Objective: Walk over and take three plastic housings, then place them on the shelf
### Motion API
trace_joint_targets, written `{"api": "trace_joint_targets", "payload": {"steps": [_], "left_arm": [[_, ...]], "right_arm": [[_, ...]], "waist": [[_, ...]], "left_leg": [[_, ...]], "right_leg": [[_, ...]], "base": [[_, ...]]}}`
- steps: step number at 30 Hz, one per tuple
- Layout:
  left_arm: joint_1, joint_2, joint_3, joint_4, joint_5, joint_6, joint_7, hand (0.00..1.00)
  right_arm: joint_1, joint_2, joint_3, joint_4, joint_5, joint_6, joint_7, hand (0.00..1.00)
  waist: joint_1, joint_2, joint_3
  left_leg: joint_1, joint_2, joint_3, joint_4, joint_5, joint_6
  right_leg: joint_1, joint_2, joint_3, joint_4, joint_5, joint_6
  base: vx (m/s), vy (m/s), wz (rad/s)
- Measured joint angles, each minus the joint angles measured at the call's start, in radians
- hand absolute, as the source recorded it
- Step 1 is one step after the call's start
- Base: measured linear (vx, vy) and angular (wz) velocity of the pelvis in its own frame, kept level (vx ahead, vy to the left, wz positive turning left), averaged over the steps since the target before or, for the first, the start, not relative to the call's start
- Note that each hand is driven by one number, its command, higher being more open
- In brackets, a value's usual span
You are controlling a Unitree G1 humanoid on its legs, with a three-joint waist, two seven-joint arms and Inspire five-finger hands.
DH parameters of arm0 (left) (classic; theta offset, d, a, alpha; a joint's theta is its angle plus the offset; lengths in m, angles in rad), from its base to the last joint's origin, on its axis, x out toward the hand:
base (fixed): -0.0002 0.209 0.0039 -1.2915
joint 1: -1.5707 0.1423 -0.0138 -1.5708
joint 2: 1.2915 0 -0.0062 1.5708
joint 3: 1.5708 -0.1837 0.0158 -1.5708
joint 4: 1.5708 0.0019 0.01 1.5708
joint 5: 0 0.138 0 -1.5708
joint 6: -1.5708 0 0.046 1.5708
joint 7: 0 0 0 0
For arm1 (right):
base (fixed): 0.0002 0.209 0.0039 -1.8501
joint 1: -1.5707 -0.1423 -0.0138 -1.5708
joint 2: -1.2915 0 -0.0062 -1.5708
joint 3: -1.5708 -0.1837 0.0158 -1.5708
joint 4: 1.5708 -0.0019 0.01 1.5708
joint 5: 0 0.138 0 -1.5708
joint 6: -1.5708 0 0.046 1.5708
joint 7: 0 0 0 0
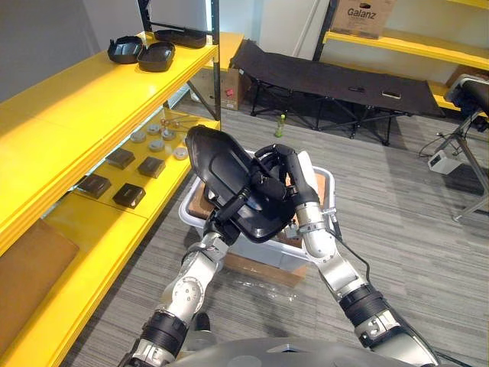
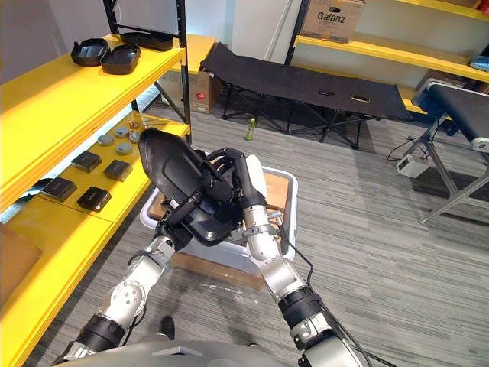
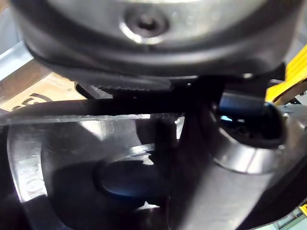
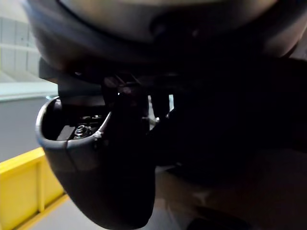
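Yellow shelving (image 1: 84,99) runs along the robot's left side. At the far end of its top level sit three black plastic housings (image 1: 157,56), close together. On the level below lie small dark square parts (image 1: 130,195), with grey round parts (image 1: 160,138) beyond them.

Just beside the shelving, in the middle of the eye views, both hands hold up a fourth black housing (image 1: 218,164). It is tilted, its broad face turned up and towards the shelving. It hangs above a white bin (image 1: 263,252) that stands on the grey floor.

The left hand (image 1: 223,222) grips the housing's lower end from beneath, with a dark finger laid across its face. The right hand (image 1: 281,172) clamps the opposite edge, its fingers curled over the rim. A white piece (image 1: 306,172) stands up behind them.

Farther back and to the right, a black folding cot (image 1: 328,80) stands on the floor. A cardboard box (image 1: 359,15) rests on another yellow shelf above it.
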Motion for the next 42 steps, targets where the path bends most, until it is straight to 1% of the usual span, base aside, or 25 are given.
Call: {"api": "trace_joint_targets", "payload": {"steps": [4,7,9,10,13,14,15,16,17,18,20,22,23,24,27,28,30,31,33,34,36,37,38,40,42], "left_arm": [[0.039,-0.016,0.035,-0.057,0.044,-0.021,0.032,0.0],[0.068,-0.057,0.084,-0.132,0.085,-0.073,0.054,0.0],[0.068,-0.071,0.11,-0.16,0.136,-0.089,0.08,0.0],[0.068,-0.073,0.121,-0.174,0.176,-0.102,0.09,0.0],[0.079,-0.085,0.14,-0.236,0.359,-0.131,0.175,0.0],[0.083,-0.091,0.158,-0.248,0.418,-0.156,0.201,0.0],[0.086,-0.092,0.173,-0.254,0.438,-0.17,0.213,0.0],[0.099,-0.099,0.209,-0.273,0.475,-0.195,0.237,0.0],[0.108,-0.104,0.223,-0.283,0.5,-0.213,0.246,0.0],[0.139,-0.108,0.279,-0.319,0.59,-0.248,0.293,0.0],[0.153,-0.112,0.312,-0.335,0.669,-0.266,0.337,0.0],[0.159,-0.112,0.361,-0.349,0.832,-0.276,0.412,0.0],[0.16,-0.111,0.371,-0.35,0.873,-0.276,0.429,0.0],[0.162,-0.108,0.389,-0.353,0.942,-0.276,0.441,0.0],[0.165,-0.096,0.396,-0.357,1.056,-0.275,0.429,0.0],[0.168,-0.085,0.395,-0.357,1.067,-0.275,0.417,0.0],[0.182,-0.072,0.396,-0.357,1.067,-0.276,0.38,0.0],[0.197,-0.069,0.396,-0.357,1.064,-0.276,0.355,0.0],[0.218,-0.069,0.396,-0.357,1.044,-0.28,0.319,0.0],[0.234,-0.069,0.395,-0.357,1.022,-0.282,0.296,0.0],[0.257,-0.07,0.395,-0.357,0.976,-0.293,0.264,0.0],[0.276,-0.072,0.396,-0.357,0.948,-0.316,0.25,0.0],[0.288,-0.075,0.396,-0.357,0.926,-0.332,0.238,0.0],[0.306,-0.087,0.397,-0.358,0.895,-0.356,0.227,0.0],[0.316,-0.093,0.397,-0.366,0.874,-0.365,0.221,0.0]], "right_arm": [[0.024,0.019,0.008,-0.012,0.02,-0.006,0.001,1.0],[0.077,0.026,0.033,-0.032,0.068,0.001,0.018,1.0],[0.085,0.047,0.044,-0.036,0.09,0.014,0.037,1.0],[0.085,0.057,0.044,-0.037,0.108,0.026,0.05,1.0],[0.112,0.061,0.033,-0.08,0.218,0.063,0.11,1.0],[0.145,0.06,0.019,-0.12,0.262,0.069,0.135,1.0],[0.161,0.058,0.012,-0.138,0.283,0.071,0.148,1.0],[0.193,0.056,-0.008,-0.174,0.294,0.073,0.176,1.0],[0.207,0.052,-0.018,-0.193,0.299,0.073,0.19,1.0],[0.245,0.043,-0.054,-0.252,0.331,0.073,0.234,1.0],[0.258,0.029,-0.08,-0.278,0.365,0.072,0.27,1.0],[0.276,0.01,-0.134,-0.314,0.441,0.068,0.336,1.0],[0.28,0.008,-0.146,-0.319,0.463,0.066,0.358,1.0],[0.286,0.0,-0.167,-0.327,0.5,0.06,0.402,1.0],[0.33,-0.016,-0.184,-0.395,0.58,0.044,0.499,1.0],[0.342,-0.017,-0.185,-0.414,0.598,0.044,0.518,1.0],[0.363,-0.014,-0.189,-0.437,0.605,0.039,0.532,1.0],[0.378,-0.005,-0.2,-0.436,0.607,0.041,0.53,1.0],[0.41,0.021,-0.227,-0.426,0.643,0.056,0.536,1.0],[0.436,0.036,-0.25,-0.413,0.683,0.073,0.547,1.0],[0.47,0.05,-0.28,-0.373,0.718,0.074,0.543,1.0],[0.483,0.058,-0.297,-0.343,0.719,0.075,0.523,1.0],[0.486,0.06,-0.309,-0.31,0.718,0.075,0.489,1.0],[0.486,0.061,-0.325,-0.273,0.701,0.074,0.434,1.0],[0.484,0.064,-0.333,-0.262,0.663,0.074,0.385,1.0]], "waist": [[-0.003,-0.001,0.0],[0.002,-0.001,-0.001],[0.003,0.0,-0.001],[0.005,0.0,-0.001],[0.011,0.0,-0.001],[0.014,0.0,-0.001],[0.013,0.0,-0.001],[0.008,0.0,-0.001],[0.004,0.0,-0.001],[-0.002,0.0,0.0],[-0.003,0.0,-0.001],[0.001,0.0,0.0],[0.001,0.0,0.0],[-0.001,0.001,0.0],[-0.003,0.003,0.002],[-0.006,0.004,0.001],[-0.012,0.009,0.0],[-0.022,0.011,0.0],[-0.031,0.014,-0.002],[-0.034,0.018,-0.002],[-0.036,0.026,-0.002],[-0.037,0.03,-0.002],[-0.038,0.034,-0.001],[-0.039,0.039,-0.002],[-0.035,0.043,-0.001]], "left_leg": [[0.0,0.0,-0.004,0.0,0.0,-0.001],[-0.002,-0.003,-0.017,0.0,0.0,-0.001],[-0.002,-0.003,-0.023,0.0,0.001,-0.002],[-0.002,-0.003,-0.025,0.0,0.001,-0.002],[-0.004,-0.004,-0.026,0.0,0.0,-0.002],[-0.004,-0.004,-0.026,0.0,0.0,-0.002],[-0.004,-0.003,-0.026,0.0,0.0,-0.002],[-0.004,-0.002,-0.026,0.0,-0.001,-0.003],[-0.004,-0.002,-0.025,0.0,-0.002,-0.004],[-0.003,0.0,-0.021,0.0,-0.003,-0.005],[-0.003,0.002,-0.016,0.0,-0.004,-0.006],[-0.003,0.005,-0.009,0.0,-0.006,-0.008],[-0.003,0.005,-0.008,0.0,-0.006,-0.008],[-0.002,0.005,-0.005,0.0,-0.007,-0.009],[-0.001,0.004,0.006,0.0,-0.012,-0.009],[-0.001,0.005,0.013,0.0,-0.014,-0.01],[-0.002,0.007,0.028,0.0,-0.017,-0.009],[-0.003,0.006,0.033,0.0,-0.02,-0.01],[-0.005,0.007,0.044,0.0,-0.023,-0.009],[-0.005,0.007,0.053,0.0,-0.025,-0.009],[-0.005,0.008,0.067,0.0,-0.028,-0.007],[-0.004,0.01,0.077,0.0,-0.028,-0.006],[-0.002,0.01,0.083,0.001,-0.027,-0.004],[0.004,0.011,0.09,0.001,-0.029,-0.005],[0.009,0.013,0.095,0.001,-0.031,-0.006]], "right_leg": [[0.002,0.001,-0.005,0.0,-0.002,-0.001],[0.003,0.0,-0.021,0.001,-0.008,-0.001],[0.003,-0.001,-0.026,0.008,-0.014,-0.002],[0.002,-0.001,-0.027,0.013,-0.017,-0.002],[0.001,-0.002,-0.029,0.014,-0.019,-0.003],[0.0,-0.002,-0.029,0.014,-0.019,-0.002],[0.0,-0.002,-0.028,0.014,-0.019,-0.002],[0.0,-0.001,-0.028,0.014,-0.021,0.0],[0.0,-0.001,-0.027,0.014,-0.021,0.0],[-0.003,0.0,-0.022,0.014,-0.022,0.0],[-0.006,0.001,-0.018,0.014,-0.022,0.0],[-0.011,0.003,-0.008,0.015,-0.023,0.001],[-0.011,0.003,-0.007,0.015,-0.023,0.001],[-0.013,0.003,-0.002,0.015,-0.024,0.001],[-0.018,0.001,0.01,0.015,-0.024,0.003],[-0.022,0.001,0.015,0.015,-0.025,0.003],[-0.033,0.001,0.031,0.017,-0.024,0.004],[-0.037,-0.001,0.036,0.017,-0.024,0.004],[-0.047,-0.001,0.047,0.017,-0.024,0.004],[-0.052,-0.001,0.056,0.017,-0.024,0.004],[-0.062,-0.001,0.068,0.017,-0.021,0.001],[-0.063,-0.001,0.078,0.017,-0.02,0.001],[-0.066,0.0,0.086,0.017,-0.016,0.007],[-0.065,0.0,0.093,0.017,-0.015,0.008],[-0.067,0.002,0.098,0.015,-0.016,0.007]], "base": [[0.0,-0.002,0.02],[0.0,-0.013,0.13],[-0.01,-0.016,0.11],[0.0,-0.014,0.05],[0.0,-0.004,0.01],[0.0,0.0,0.0],[0.0,0.0,0.0],[0.0,0.0,0.0],[0.01,-0.022,-0.06],[0.01,-0.018,-0.08],[0.01,-0.018,-0.1],[0.0,-0.018,-0.1],[0.0,-0.013,-0.05],[-0.01,-0.01,-0.08],[0.0,-0.003,-0.1],[0.0,-0.003,-0.21],[0.01,-0.005,-0.21],[0.01,-0.006,-0.14],[0.02,-0.007,-0.17],[0.03,-0.008,-0.22],[0.04,-0.01,-0.24],[0.05,-0.017,-0.25],[0.05,-0.019,-0.23],[0.03,-0.017,-0.13],[0.01,-0.019,-0.09]]}}
